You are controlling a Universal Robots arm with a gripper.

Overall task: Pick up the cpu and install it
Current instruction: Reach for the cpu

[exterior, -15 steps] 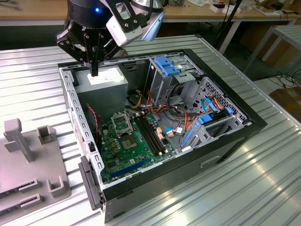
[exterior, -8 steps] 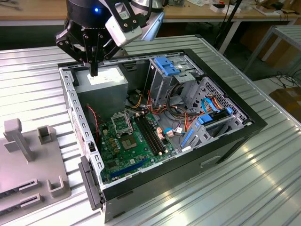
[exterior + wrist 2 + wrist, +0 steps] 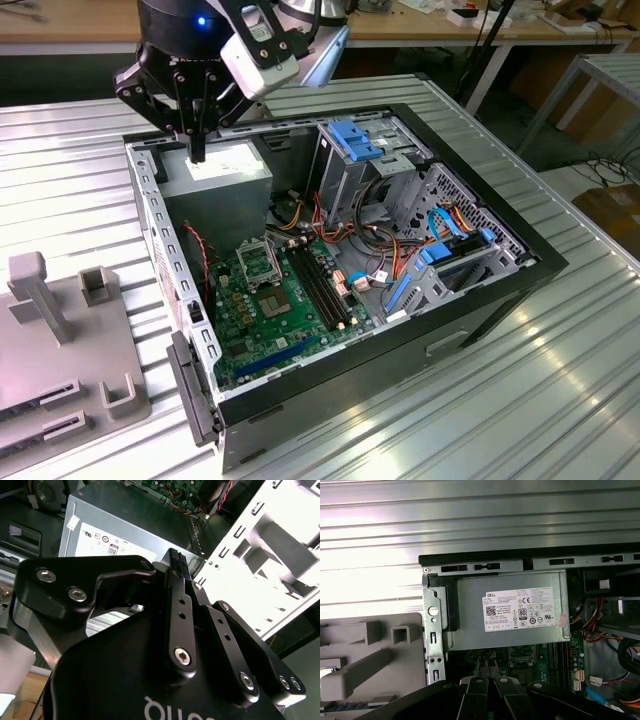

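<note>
- The gripper (image 3: 198,150) is seen hanging above the power supply (image 3: 225,178), at the corner of the open computer case (image 3: 470,330) toward the exterior view's left.
- Its fingers (image 3: 482,670) are pressed together, and nothing can be made out between them.
- The cpu cannot be placed with certainty. A pale flat piece (image 3: 327,673) at the edge of the grey fixture (image 3: 405,680) in the first wrist view may be it.
- The step in hand is judged to be a transit. It is best made high, so that the case rim and the loose cables (image 3: 345,225) are cleared. The chip is best taken by its edges and held level.
- Counted: one gripper with two fingers, one case, one power supply, one green motherboard (image 3: 245,325), one socket frame (image 3: 258,262), one fixture.
</note>
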